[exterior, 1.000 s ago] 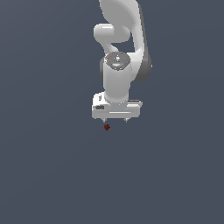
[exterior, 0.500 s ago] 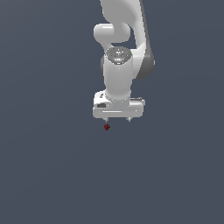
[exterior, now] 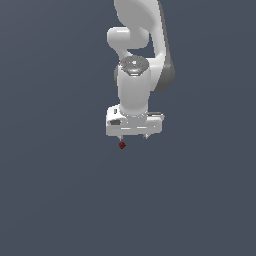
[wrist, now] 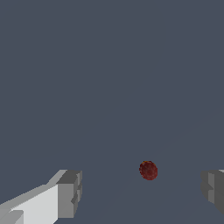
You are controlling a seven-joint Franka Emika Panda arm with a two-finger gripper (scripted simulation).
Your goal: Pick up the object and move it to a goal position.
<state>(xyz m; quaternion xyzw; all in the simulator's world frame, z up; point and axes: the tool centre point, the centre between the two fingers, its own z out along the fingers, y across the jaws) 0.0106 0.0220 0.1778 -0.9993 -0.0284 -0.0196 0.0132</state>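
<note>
Object (wrist: 148,170) between wide-spread gripper (wrist: 142,192) fingers (untouched).

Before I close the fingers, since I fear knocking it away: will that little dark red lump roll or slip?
Probably apt to roll: the dark red lump looks roundish. Its bumpy surface may aid grip. It lies between the open gripper fingers, off-centre, so one finger would likely nudge it first.

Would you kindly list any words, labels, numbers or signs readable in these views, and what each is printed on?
None: no readable text shows on the white gripper, the dark red object or the plain grey ground.
</note>
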